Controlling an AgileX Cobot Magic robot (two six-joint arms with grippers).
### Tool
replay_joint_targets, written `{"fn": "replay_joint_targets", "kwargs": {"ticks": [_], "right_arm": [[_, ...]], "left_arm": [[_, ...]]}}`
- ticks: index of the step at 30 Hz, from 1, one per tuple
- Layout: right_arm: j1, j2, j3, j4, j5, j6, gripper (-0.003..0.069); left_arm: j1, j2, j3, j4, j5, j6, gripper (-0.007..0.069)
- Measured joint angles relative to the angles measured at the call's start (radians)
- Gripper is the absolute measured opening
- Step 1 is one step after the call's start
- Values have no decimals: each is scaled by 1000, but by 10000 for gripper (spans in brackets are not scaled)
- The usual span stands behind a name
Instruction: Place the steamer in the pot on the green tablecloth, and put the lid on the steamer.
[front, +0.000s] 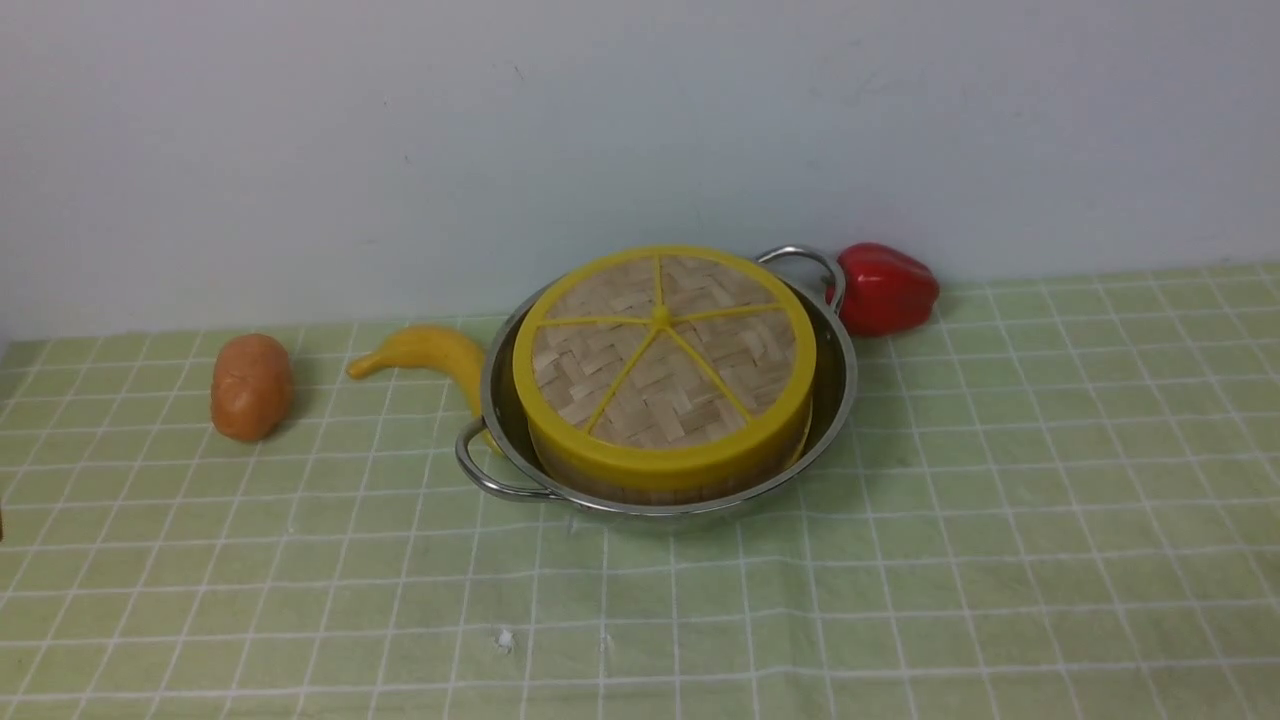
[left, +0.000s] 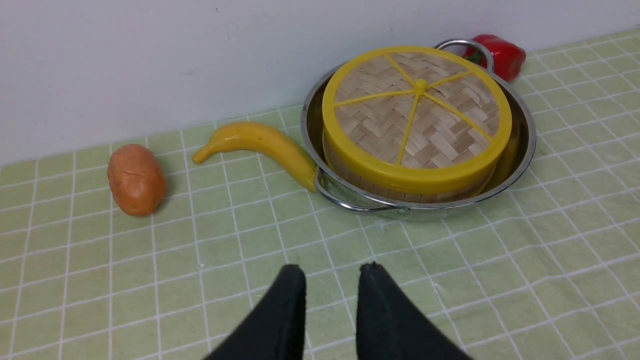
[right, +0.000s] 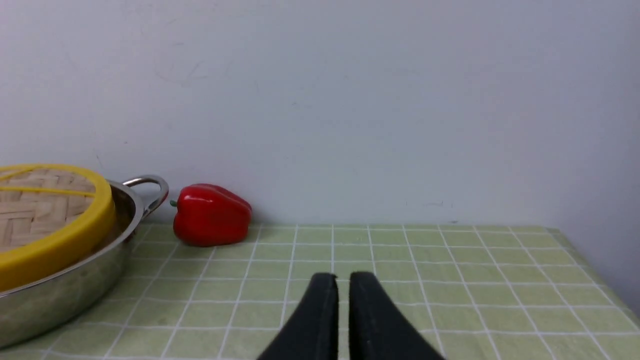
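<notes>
The shiny steel pot (front: 846, 385) stands on the green tablecloth (front: 1000, 560) near the back wall. Inside it sits the bamboo steamer (front: 640, 488), of which only a strip of side wall shows. The woven lid (front: 665, 350) with its yellow rim and spokes lies flat on top of the steamer. Neither gripper appears in the front view. My left gripper (left: 332, 270) hovers over bare cloth, short of the pot (left: 526, 150), open and empty. My right gripper (right: 343, 277) is over the cloth beside the pot (right: 65, 295), its fingers a narrow slit apart with nothing between them.
A brown potato (front: 250, 387) lies at the left. A yellow banana (front: 430, 355) lies against the pot's left side. A red pepper (front: 885, 288) lies behind the pot's right handle by the wall. In the right wrist view the cloth ends at a wall.
</notes>
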Motion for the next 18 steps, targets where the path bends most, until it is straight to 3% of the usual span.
{"fn": "replay_joint_targets", "kwargs": {"ticks": [13, 18], "right_arm": [[0, 0, 0, 0, -1, 0, 104], [0, 0, 0, 0, -3, 0, 122]], "left_arm": [[0, 0, 0, 0, 0, 0, 149], [41, -43, 44, 80, -69, 71, 149]]}}
